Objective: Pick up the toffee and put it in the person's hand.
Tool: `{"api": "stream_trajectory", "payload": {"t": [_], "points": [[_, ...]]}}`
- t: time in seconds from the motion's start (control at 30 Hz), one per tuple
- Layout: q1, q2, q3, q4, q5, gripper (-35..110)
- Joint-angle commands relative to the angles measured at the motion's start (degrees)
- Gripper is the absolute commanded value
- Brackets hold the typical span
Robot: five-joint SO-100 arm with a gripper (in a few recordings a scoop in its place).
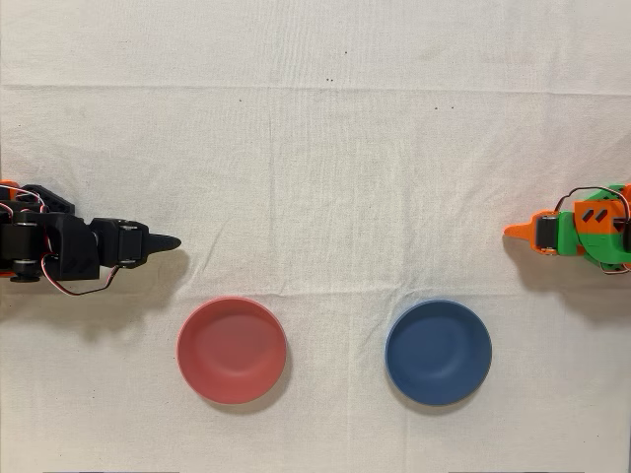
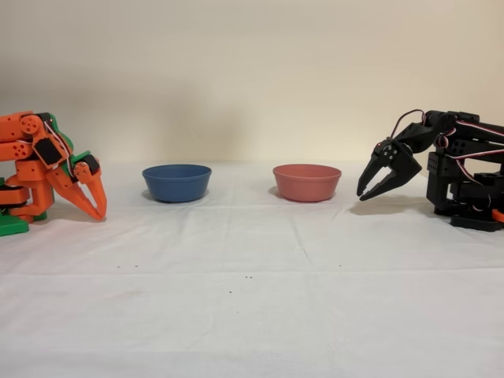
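Two bowls, red (image 1: 232, 350) and blue (image 1: 438, 352), sat just ahead of my hand (image 2: 368, 193), which hung released, gripping nothing; I guessed next I'd hunt for the toffee.

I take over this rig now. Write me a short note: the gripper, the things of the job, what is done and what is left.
Gripper: black arm folded at its base, jaws slightly open, holding nothing.
Bowls: red bowl and blue bowl on the cloth, both look empty from overhead.
Toffee and the person's hand: I see neither.
Orange arm: idle.
Done: nothing. Left: the whole pick and handover.
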Motion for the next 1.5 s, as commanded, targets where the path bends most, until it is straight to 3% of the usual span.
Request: {"api": "stream_trajectory", "payload": {"t": [0.0,1.47], "points": [[0.26,3.96,1.85,0.09,0.62,0],[0.26,3.96,4.83,-1.49,1.93,0]]}}
